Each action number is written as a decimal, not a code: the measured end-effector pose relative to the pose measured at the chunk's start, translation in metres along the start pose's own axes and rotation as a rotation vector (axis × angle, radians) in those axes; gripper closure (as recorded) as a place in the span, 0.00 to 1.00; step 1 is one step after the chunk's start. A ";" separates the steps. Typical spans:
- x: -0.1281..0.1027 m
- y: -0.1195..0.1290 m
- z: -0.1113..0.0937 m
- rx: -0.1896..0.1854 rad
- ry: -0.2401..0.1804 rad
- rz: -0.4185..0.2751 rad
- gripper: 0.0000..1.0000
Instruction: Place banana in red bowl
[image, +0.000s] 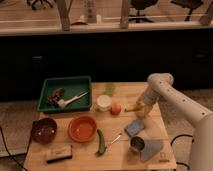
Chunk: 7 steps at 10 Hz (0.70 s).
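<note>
Your gripper (142, 108) is at the banana (131, 108) near the desk's (85, 150) right edge; whether it grips, you cannot tell.

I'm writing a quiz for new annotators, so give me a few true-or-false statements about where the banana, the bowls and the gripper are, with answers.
1. The banana lies inside the red bowl. False: it lies on the table, just right of the orange fruit, and nothing shows in the bowl.
2. The gripper is down at the banana, on the table's right side. True.
3. The maroon bowl sits left of the red bowl. True.
4. The green vegetable lies in the green tray. False: it lies on the table, right of the red bowl and nearer the front edge.
</note>
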 end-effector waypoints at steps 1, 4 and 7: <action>-0.001 -0.001 0.001 -0.006 -0.001 -0.002 0.70; 0.004 -0.001 0.000 -0.017 0.001 -0.001 0.96; 0.004 -0.003 0.000 -0.019 0.000 -0.007 1.00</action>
